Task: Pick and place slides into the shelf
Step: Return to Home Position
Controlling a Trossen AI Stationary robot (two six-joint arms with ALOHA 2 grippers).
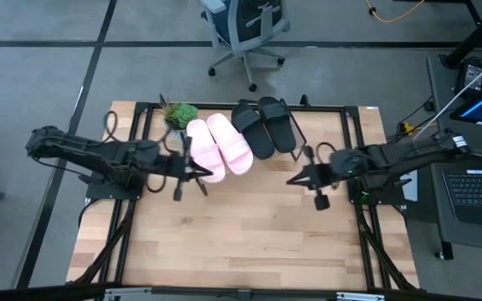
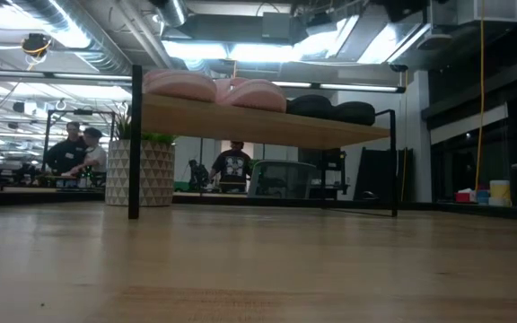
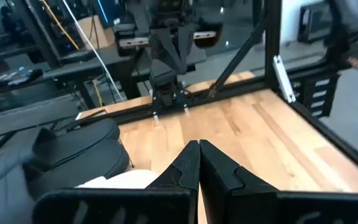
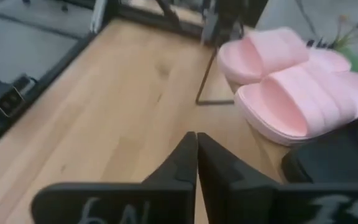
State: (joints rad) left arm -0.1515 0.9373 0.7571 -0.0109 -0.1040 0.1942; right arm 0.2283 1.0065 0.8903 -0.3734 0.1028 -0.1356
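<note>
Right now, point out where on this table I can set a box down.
The near half of the table, from both arms to the near edge, is bare wood. So is the gap between the shut jaws of the left arm and right arm. Crowded: the shelf, filled by two pink slides and two black slides, potted plant beside them.

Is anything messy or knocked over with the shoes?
Nothing is knocked over. The pink slides and black slides all sit on the shelf, just a bit crooked, fanned out instead of lined up straight. The plant stands upright.
</note>
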